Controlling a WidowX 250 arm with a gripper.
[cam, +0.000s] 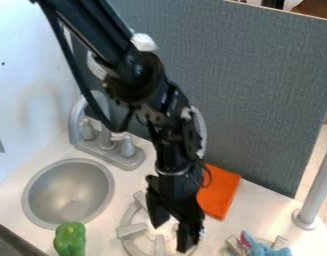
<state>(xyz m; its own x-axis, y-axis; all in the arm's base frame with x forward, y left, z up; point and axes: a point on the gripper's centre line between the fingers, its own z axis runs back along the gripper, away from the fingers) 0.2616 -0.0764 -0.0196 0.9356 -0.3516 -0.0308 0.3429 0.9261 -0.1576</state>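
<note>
The black gripper (170, 237) hangs over the left stove burner (130, 231), its two fingers apart and nothing visible between them. Just behind and to its right, an orange cloth or block (219, 192) lies against the grey panel, partly covered by the arm. A green bell pepper (70, 239) stands at the sink's front edge, left of the gripper. A blue toy (266, 249) with a red and pink part rests on the right burner at the bottom edge, cut off by the view.
A round grey sink (69, 192) is set in the white counter at the left, with a grey faucet (107, 142) behind it. The tall grey panel (259, 90) stands along the back. A grey post (316, 187) rises at the right edge.
</note>
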